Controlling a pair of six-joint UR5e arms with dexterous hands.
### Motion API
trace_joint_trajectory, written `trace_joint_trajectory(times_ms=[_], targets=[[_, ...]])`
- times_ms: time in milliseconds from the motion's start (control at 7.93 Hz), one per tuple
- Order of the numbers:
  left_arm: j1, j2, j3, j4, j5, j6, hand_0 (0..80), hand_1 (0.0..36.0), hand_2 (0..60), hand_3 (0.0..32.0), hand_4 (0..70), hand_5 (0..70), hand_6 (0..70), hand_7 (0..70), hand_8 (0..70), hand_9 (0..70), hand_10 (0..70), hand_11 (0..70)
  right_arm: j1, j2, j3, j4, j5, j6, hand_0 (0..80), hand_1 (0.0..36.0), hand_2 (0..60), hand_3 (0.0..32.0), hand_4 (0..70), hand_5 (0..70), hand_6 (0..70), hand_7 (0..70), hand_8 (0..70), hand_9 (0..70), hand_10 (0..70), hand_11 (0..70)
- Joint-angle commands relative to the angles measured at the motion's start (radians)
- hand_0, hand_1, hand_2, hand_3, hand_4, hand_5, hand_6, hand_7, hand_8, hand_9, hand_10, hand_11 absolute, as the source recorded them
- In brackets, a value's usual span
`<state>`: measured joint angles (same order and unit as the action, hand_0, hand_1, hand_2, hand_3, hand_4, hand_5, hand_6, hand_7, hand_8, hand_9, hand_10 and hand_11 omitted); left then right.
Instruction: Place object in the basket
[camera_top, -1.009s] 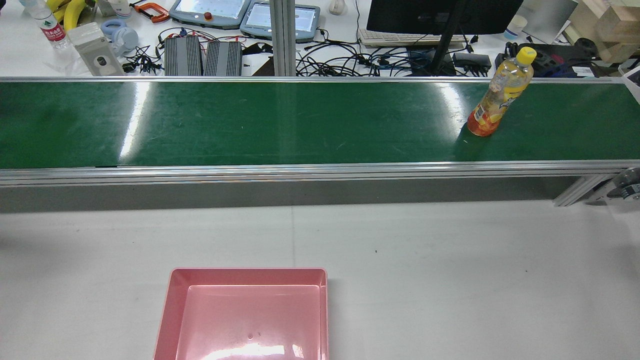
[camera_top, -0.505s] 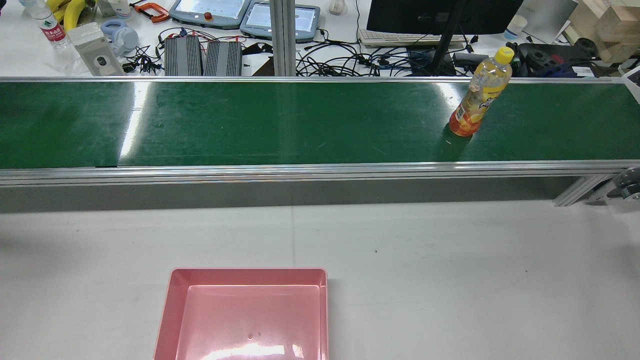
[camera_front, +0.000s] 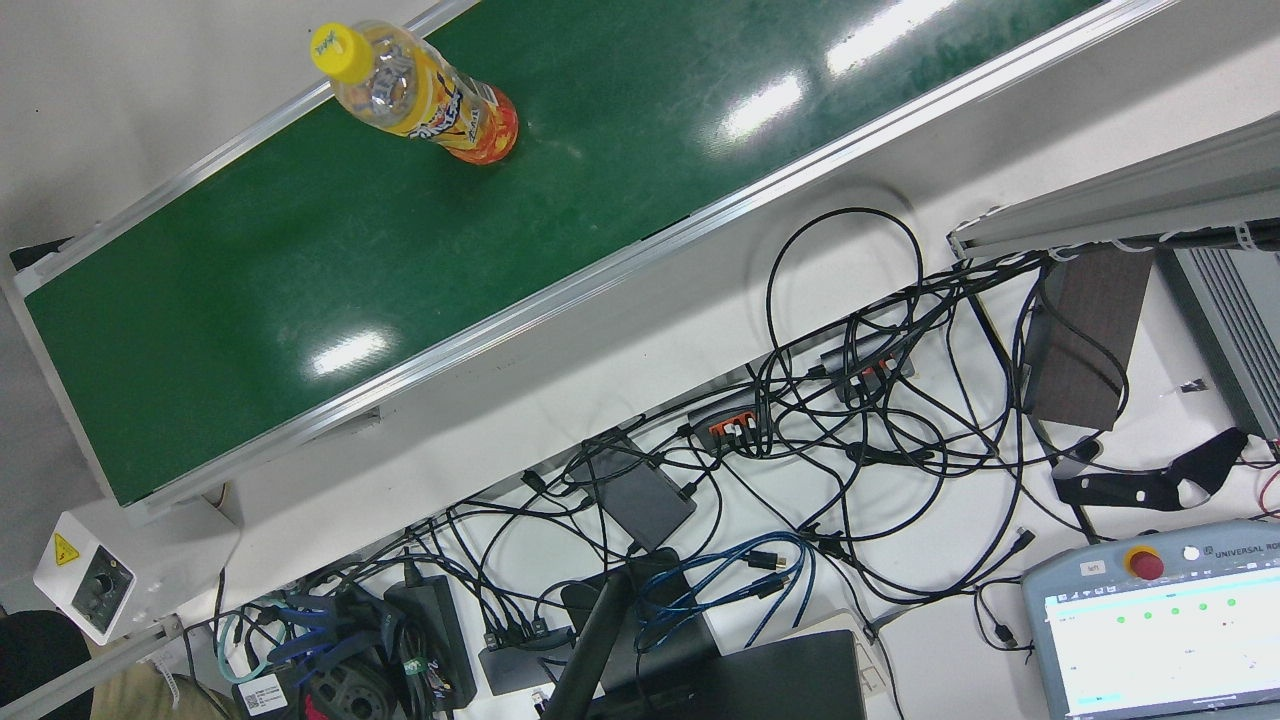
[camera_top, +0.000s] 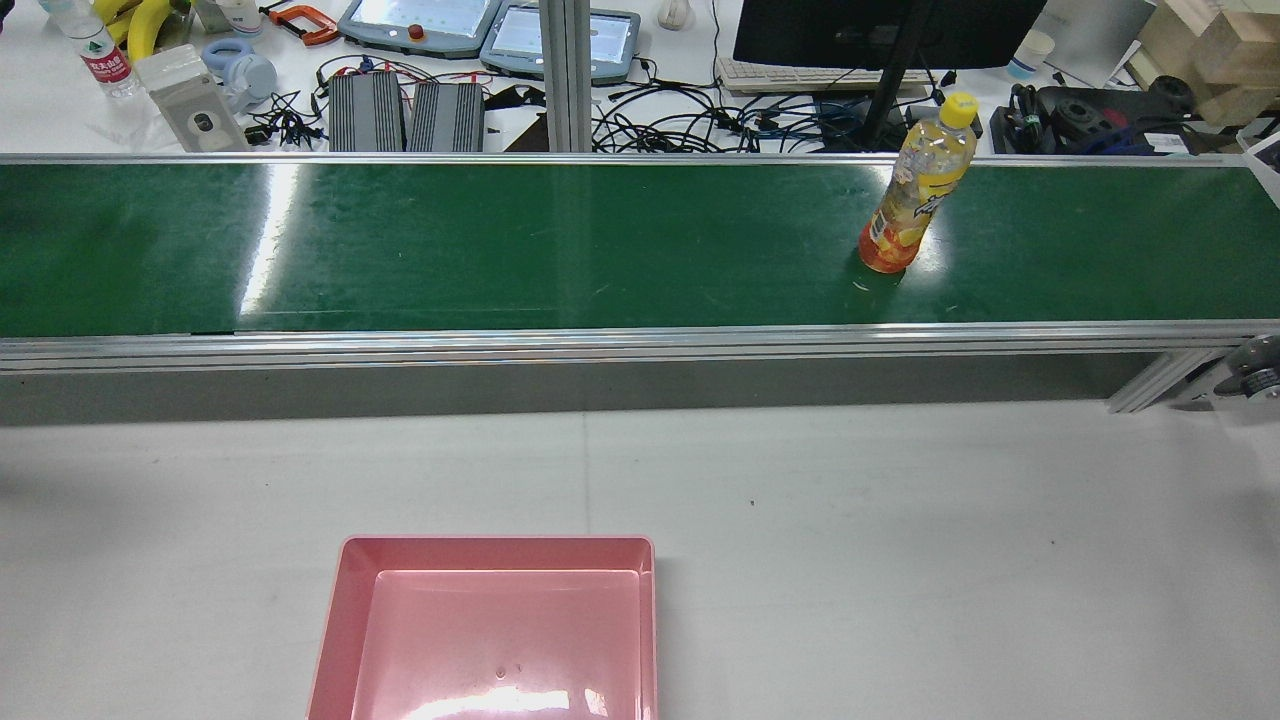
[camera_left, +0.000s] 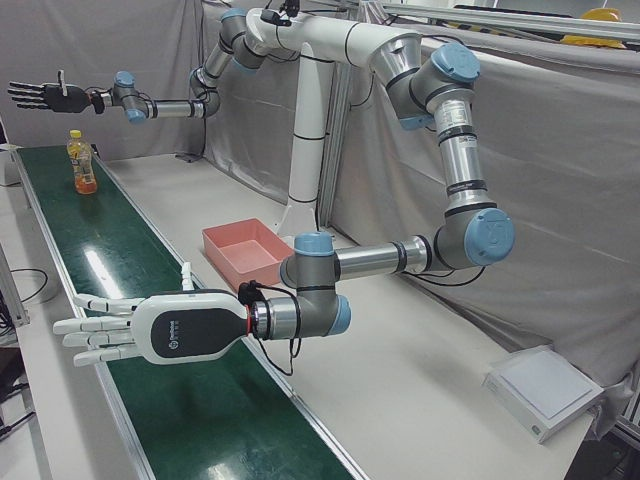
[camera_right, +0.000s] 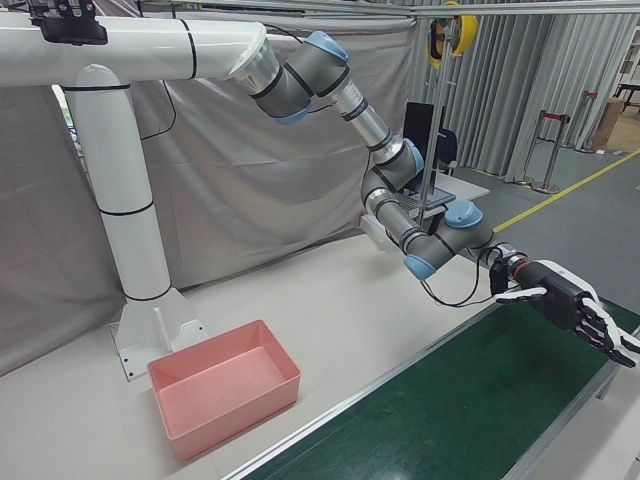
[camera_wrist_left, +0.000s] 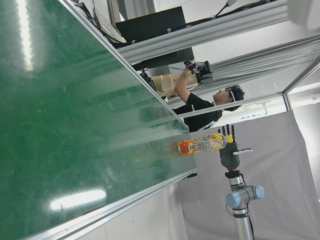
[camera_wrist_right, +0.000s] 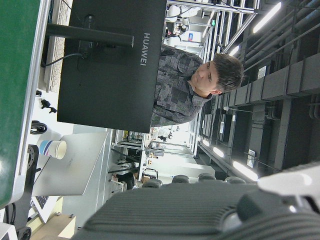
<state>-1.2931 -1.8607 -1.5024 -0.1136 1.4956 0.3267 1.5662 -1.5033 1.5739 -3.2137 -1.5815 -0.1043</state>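
A yellow-capped bottle of orange drink (camera_top: 915, 200) stands upright on the green conveyor belt (camera_top: 500, 250), toward the right in the rear view. It also shows in the front view (camera_front: 420, 90), the left-front view (camera_left: 82, 165) and the left hand view (camera_wrist_left: 202, 145). The pink basket (camera_top: 495, 630) sits empty on the white table, near the front edge. My right hand (camera_left: 40, 95), black, is open with fingers spread, hovering above the belt past the bottle. My left hand (camera_left: 110, 330), white, is open over the belt's other end, far from the bottle.
Behind the belt is a desk with tangled cables (camera_top: 760, 125), a monitor (camera_top: 880, 30), teach pendants (camera_top: 420, 25) and power bricks. A person (camera_wrist_right: 195, 82) stands beyond the monitor. The white table (camera_top: 900, 550) lies between belt and basket.
The bottle has travelled leftward along the belt in the rear view, staying upright. The basket has not moved.
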Motion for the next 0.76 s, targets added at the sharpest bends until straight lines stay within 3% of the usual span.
trace_joint_trajectory(times_ms=[0,631], targets=[[-0.002,0.000,-0.002,0.000,0.000,0.000,57.2,7.5,0.0,0.0,12.8,17.7,0.0,1.9,4.2,5.5,0.0,0.7,0.000,0.000,0.000,0.000,0.000,0.000,0.0,0.0,0.0,0.0,0.0,0.0,0.0,0.0,0.0,0.0,0.0,0.0],[0.008,0.000,-0.010,0.005,0.000,0.000,57.2,7.5,0.0,0.0,12.9,17.6,0.0,2.1,4.5,6.0,0.0,1.0,0.000,0.000,0.000,0.000,0.000,0.000,0.0,0.0,0.0,0.0,0.0,0.0,0.0,0.0,0.0,0.0,0.0,0.0]])
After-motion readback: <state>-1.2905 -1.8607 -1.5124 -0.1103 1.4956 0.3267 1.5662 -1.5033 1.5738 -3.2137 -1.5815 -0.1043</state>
